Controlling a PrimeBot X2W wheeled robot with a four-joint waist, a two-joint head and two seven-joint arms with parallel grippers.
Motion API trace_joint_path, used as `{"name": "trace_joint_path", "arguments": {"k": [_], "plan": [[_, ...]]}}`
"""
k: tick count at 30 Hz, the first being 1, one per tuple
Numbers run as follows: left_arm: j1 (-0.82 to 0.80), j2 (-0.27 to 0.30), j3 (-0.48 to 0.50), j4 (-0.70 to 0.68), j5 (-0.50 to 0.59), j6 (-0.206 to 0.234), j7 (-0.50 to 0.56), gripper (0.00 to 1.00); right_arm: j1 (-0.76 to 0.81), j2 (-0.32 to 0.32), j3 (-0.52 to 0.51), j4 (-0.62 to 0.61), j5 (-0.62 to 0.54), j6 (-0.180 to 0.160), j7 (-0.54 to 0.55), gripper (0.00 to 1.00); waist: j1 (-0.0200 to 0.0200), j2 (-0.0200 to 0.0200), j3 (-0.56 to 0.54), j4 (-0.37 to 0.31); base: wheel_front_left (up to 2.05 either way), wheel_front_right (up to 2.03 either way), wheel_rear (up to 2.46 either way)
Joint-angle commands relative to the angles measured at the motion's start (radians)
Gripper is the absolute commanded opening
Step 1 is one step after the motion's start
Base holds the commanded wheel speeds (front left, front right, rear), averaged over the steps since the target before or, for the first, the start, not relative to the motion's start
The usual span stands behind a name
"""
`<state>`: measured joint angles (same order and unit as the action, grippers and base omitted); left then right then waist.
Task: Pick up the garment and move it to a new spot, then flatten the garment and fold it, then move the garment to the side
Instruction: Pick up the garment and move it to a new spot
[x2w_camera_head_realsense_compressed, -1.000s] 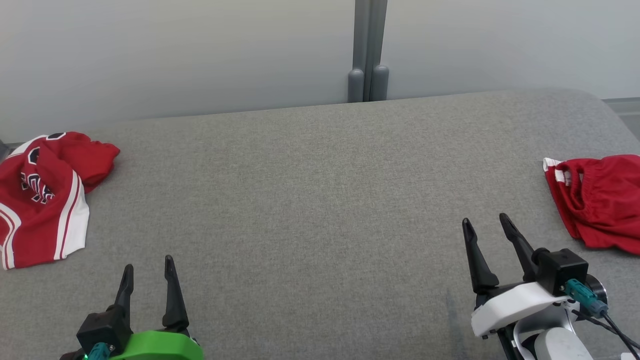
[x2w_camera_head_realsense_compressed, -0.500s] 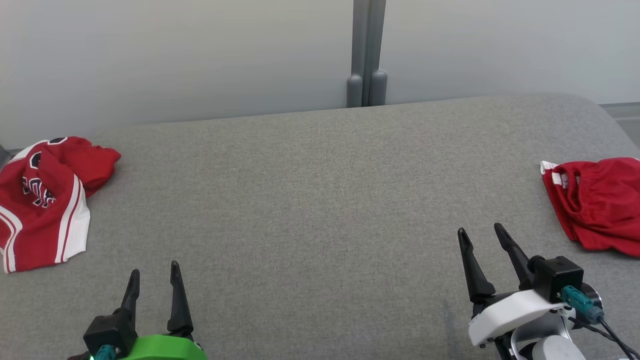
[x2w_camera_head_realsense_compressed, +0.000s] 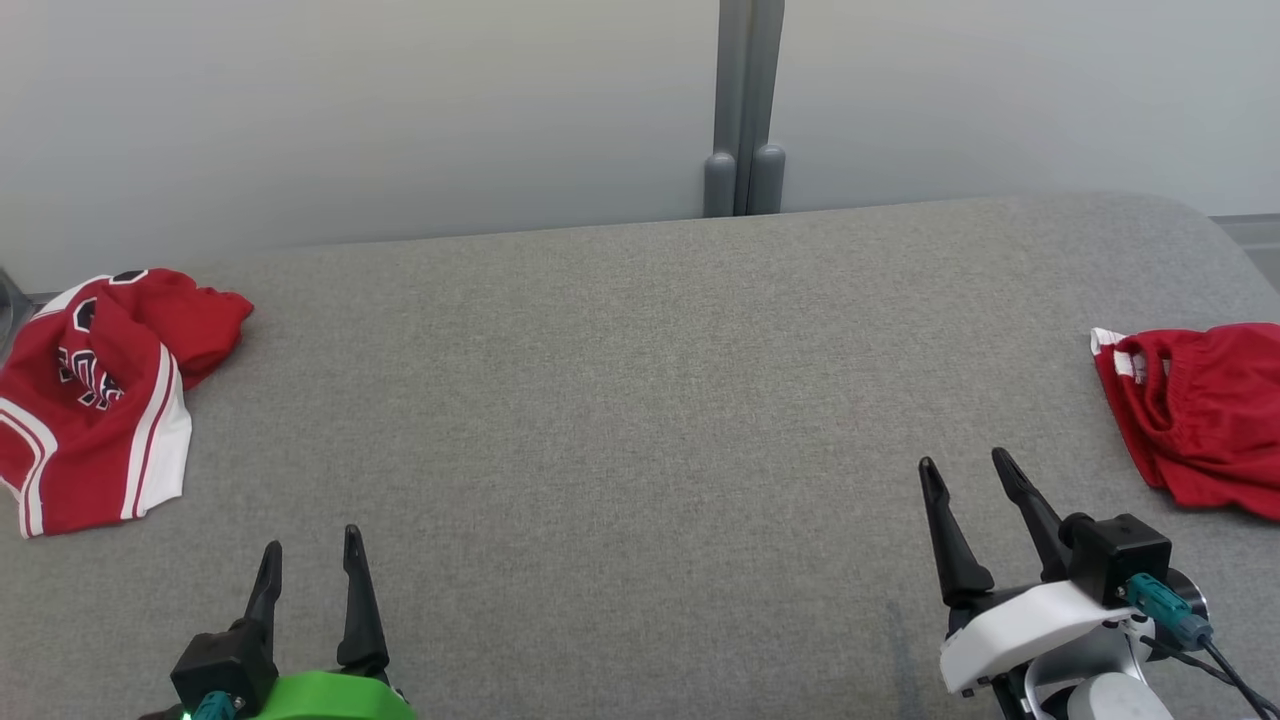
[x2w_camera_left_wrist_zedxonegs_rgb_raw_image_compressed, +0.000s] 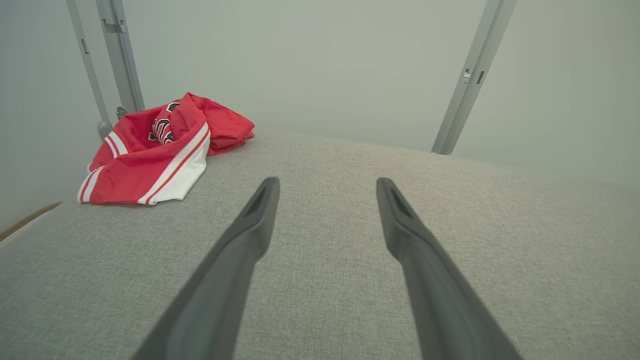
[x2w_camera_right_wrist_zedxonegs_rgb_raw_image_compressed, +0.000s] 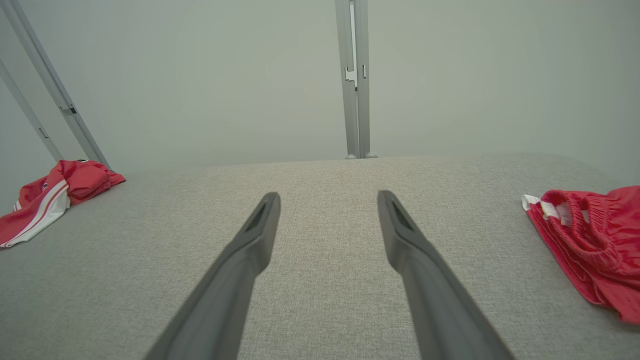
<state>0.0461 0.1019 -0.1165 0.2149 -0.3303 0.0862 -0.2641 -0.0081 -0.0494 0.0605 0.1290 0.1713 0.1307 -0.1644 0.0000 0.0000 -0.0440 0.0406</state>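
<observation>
A crumpled red garment (x2w_camera_head_realsense_compressed: 95, 400) with white stripes and black lettering lies at the far left of the grey padded table (x2w_camera_head_realsense_compressed: 640, 400); the left wrist view has this garment (x2w_camera_left_wrist_zedxonegs_rgb_raw_image_compressed: 160, 150) ahead and to the left of the fingers. A second red garment (x2w_camera_head_realsense_compressed: 1200, 415) with a gathered waistband lies bunched at the right edge, and it sits right of the fingers as the second garment (x2w_camera_right_wrist_zedxonegs_rgb_raw_image_compressed: 590, 240) in the right wrist view. My left gripper (x2w_camera_head_realsense_compressed: 311, 540) hovers open near the front left, holding nothing. My right gripper (x2w_camera_head_realsense_compressed: 963, 460) is open at the front right, a short way left of the second garment.
A pale wall runs behind the table, with a grey upright post (x2w_camera_head_realsense_compressed: 745, 110) at its middle. The table's rounded far right corner (x2w_camera_head_realsense_compressed: 1190, 215) is close to the second garment. Bare grey fabric stretches between the two garments.
The head view has shifted slightly, so everything sits a little lower in it. Both grippers stay open and the garments lie where they were.
</observation>
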Motion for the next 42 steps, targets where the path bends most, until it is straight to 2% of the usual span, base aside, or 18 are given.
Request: {"name": "trace_joint_path", "arguments": {"k": [1,5,11,21,27,31,42], "plan": [[0.011,-0.004,0.005,-0.001,0.007,-0.005,-0.001,1.0,0.009,-0.002,-0.003,-0.006,0.001,0.0,0.0,1.0,0.0,0.0,0.001,0.004,0.0,0.0,0.0],[0.004,-0.006,0.005,-0.002,0.01,-0.004,0.0,1.0,0.009,-0.002,-0.008,-0.008,0.004,0.0,-0.007,1.0,0.0,0.0,0.003,0.029,0.0,0.0,0.0],[-0.01,-0.001,0.006,-0.002,0.016,-0.001,0.0,1.0,0.008,-0.002,-0.016,-0.015,0.006,0.0,-0.019,1.0,0.0,0.0,0.005,0.109,0.0,0.0,0.0],[-0.026,0.01,0.012,-0.004,0.018,0.001,0.0,1.0,-0.015,-0.002,-0.013,-0.009,0.021,0.0,-0.039,1.0,0.0,0.0,0.023,0.342,0.0,0.0,0.0],[-0.024,0.007,0.017,-0.008,0.013,0.004,0.0,1.0,-0.026,-0.003,-0.004,0.001,0.027,0.0,-0.043,1.0,0.0,0.0,0.038,0.443,0.0,0.0,0.0],[-0.022,0.002,0.023,-0.014,0.011,0.008,0.0,1.0,-0.04,-0.003,0.004,0.006,0.021,0.0,-0.043,1.0,0.0,0.0,0.049,0.473,0.0,0.0,0.0],[-0.006,-0.009,0.037,-0.026,0.017,0.005,0.0,1.0,-0.054,-0.003,0.011,0.017,0.012,0.0,-0.043,1.0,0.0,0.0,0.062,0.481,0.0,0.0,0.0]]}}
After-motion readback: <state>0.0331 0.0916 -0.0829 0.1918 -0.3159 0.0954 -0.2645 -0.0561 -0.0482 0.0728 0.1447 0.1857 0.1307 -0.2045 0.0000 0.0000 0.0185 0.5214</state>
